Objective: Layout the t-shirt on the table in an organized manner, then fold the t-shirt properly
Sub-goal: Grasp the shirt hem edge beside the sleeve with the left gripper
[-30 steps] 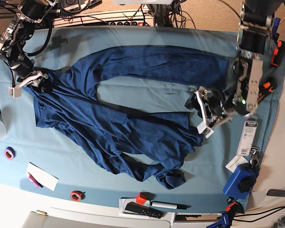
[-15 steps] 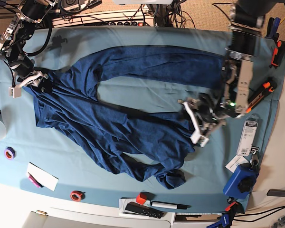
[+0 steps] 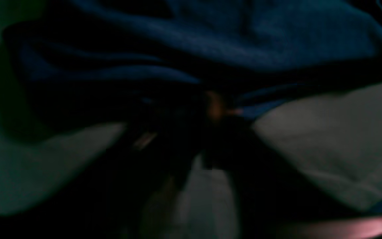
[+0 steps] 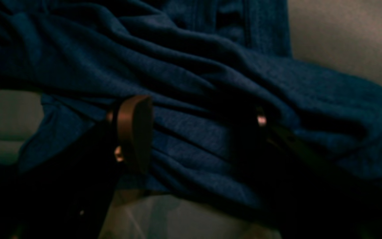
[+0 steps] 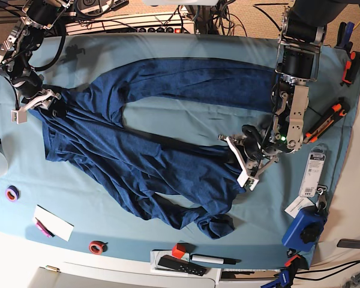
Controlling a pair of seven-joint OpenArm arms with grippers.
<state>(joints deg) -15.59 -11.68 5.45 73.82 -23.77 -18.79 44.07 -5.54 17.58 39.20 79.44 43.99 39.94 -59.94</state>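
The dark navy t-shirt lies wrinkled across the teal table, one long sleeve stretched along the far side and the other crumpled near the front. My left gripper is low at the shirt's right edge. In the dim left wrist view a fold of the t-shirt is pinched where my left gripper has shut. My right gripper sits at the shirt's far left corner. Its fingers stand wide apart, open, with bunched t-shirt lying between them.
Along the front edge lie a purple tape roll, a white card, a red tape roll, a red cube and a black remote. A blue device and orange-handled tools crowd the right side.
My left arm has moved left onto the shirt's right edge and its jaws have come together on the cloth. The right arm and the shirt's left corner have not moved.
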